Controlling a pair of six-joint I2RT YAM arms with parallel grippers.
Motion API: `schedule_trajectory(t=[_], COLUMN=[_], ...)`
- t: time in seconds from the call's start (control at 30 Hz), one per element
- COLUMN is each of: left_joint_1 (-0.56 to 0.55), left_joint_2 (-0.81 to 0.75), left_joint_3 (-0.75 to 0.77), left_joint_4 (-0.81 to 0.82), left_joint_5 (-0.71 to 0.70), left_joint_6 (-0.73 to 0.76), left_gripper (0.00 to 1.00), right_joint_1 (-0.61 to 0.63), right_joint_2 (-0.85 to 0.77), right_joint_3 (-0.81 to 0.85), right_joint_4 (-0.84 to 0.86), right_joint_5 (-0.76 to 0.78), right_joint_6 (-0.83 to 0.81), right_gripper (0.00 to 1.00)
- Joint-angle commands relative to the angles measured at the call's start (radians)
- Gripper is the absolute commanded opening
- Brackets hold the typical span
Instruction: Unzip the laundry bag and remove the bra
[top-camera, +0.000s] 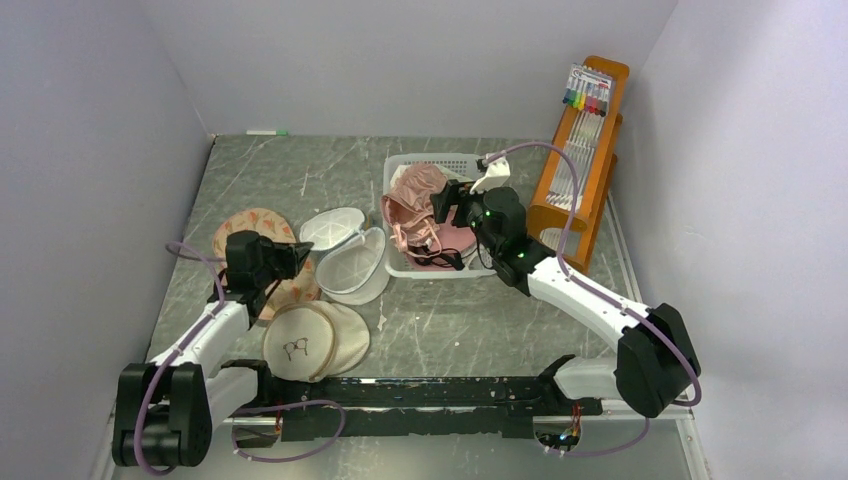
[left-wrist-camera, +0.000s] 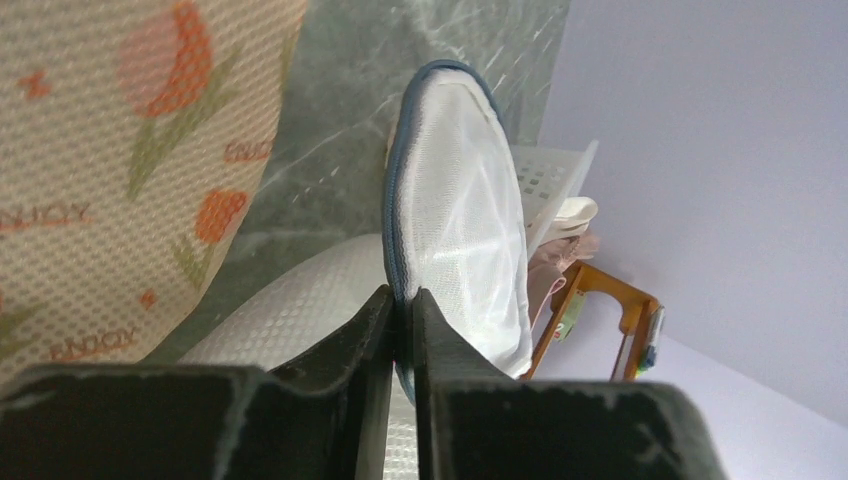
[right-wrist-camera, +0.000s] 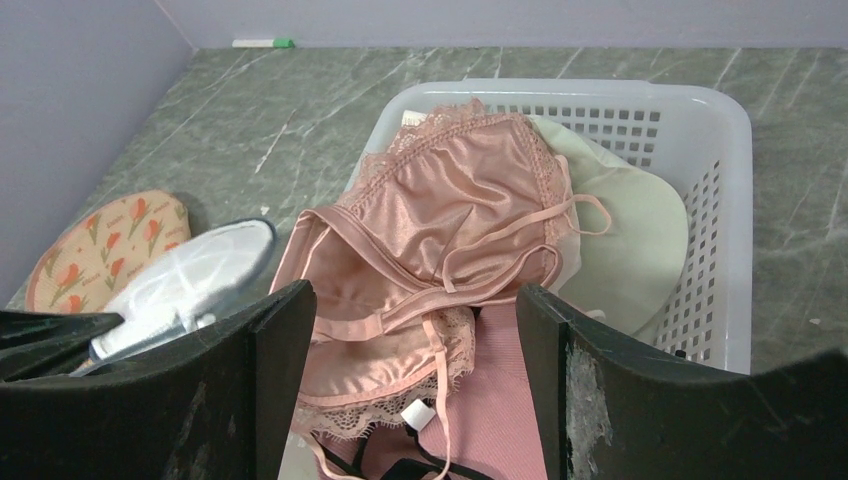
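The laundry bag (top-camera: 355, 268), white mesh with a grey-blue zipper band, lies unzipped on the table with its round flap (left-wrist-camera: 460, 220) standing up. My left gripper (left-wrist-camera: 405, 300) is shut on the zipper rim at the bag's left side (top-camera: 298, 258). The bag also shows at the left of the right wrist view (right-wrist-camera: 190, 275). The bra (right-wrist-camera: 510, 410), pink satin and lace with thin pink straps, lies on top in the white basket (top-camera: 440, 162). My right gripper (right-wrist-camera: 415, 300) hangs open just above it, holding nothing (top-camera: 443, 205).
A cream pad with orange flowers (top-camera: 255, 235) lies behind the left gripper. A beige round pouch with a glasses print (top-camera: 310, 340) sits near the arm bases. A pale-green garment (right-wrist-camera: 630, 240) fills the basket's right side. An orange wooden rack with pens (top-camera: 585, 150) stands right of the basket.
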Motion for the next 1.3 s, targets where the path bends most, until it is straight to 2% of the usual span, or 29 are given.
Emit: schedule_trajectory(t=[0.0,0.07,0.2,0.33,0.5,0.6,0.8,0.83,1.0,1.07,1.13,1.27], left_joint_1=[0.034,0.035,0.036,0.035,0.035,0.035,0.035,0.034,0.035,0.035,0.035,0.033], left_joint_2=[-0.040,-0.060,-0.078,-0.091,-0.105,-0.125,-0.214,-0.226,-0.253,-0.258,-0.265,-0.275], left_joint_3=[0.085,0.135,0.251,0.302,0.240,0.200,0.169,0.166,0.174,0.177,0.175,0.167], left_joint_4=[0.052,0.041,-0.005,-0.021,0.104,0.173,0.262,0.260,0.199,0.184,0.184,0.199], left_joint_5=[0.021,0.010,0.035,0.126,0.334,0.428,0.499,0.499,0.497,0.495,0.500,0.516], left_joint_6=[0.220,0.364,0.710,1.002,1.167,1.270,1.350,1.367,1.431,1.450,1.458,1.461], left_gripper=[0.13,0.07,0.07,0.07,0.07,0.07,0.07,0.07,0.07,0.07,0.07,0.07], right_joint_1=[0.000,-0.001,-0.001,0.000,0.001,0.000,0.004,0.007,0.084,0.136,0.200,0.289], right_joint_2=[0.004,0.003,0.013,0.046,0.119,0.155,0.239,0.265,0.378,0.392,0.405,0.525], right_joint_3=[-0.006,-0.003,0.011,0.040,0.107,0.157,0.297,0.336,0.553,0.614,0.678,0.892], right_joint_4=[0.020,0.019,0.013,0.029,0.046,0.033,-0.044,-0.062,-0.231,-0.281,-0.379,-0.602], right_joint_5=[0.000,-0.007,-0.061,-0.239,-0.534,-0.653,-0.726,-0.731,-0.577,-0.396,-0.153,0.039], right_joint_6=[-0.011,-0.013,-0.019,-0.036,-0.036,-0.036,0.072,0.107,0.362,0.458,0.564,0.620], right_gripper=[0.73,0.73,0.74,0.75,0.78,0.79,0.84,0.88,0.89,0.91,0.91,0.92])
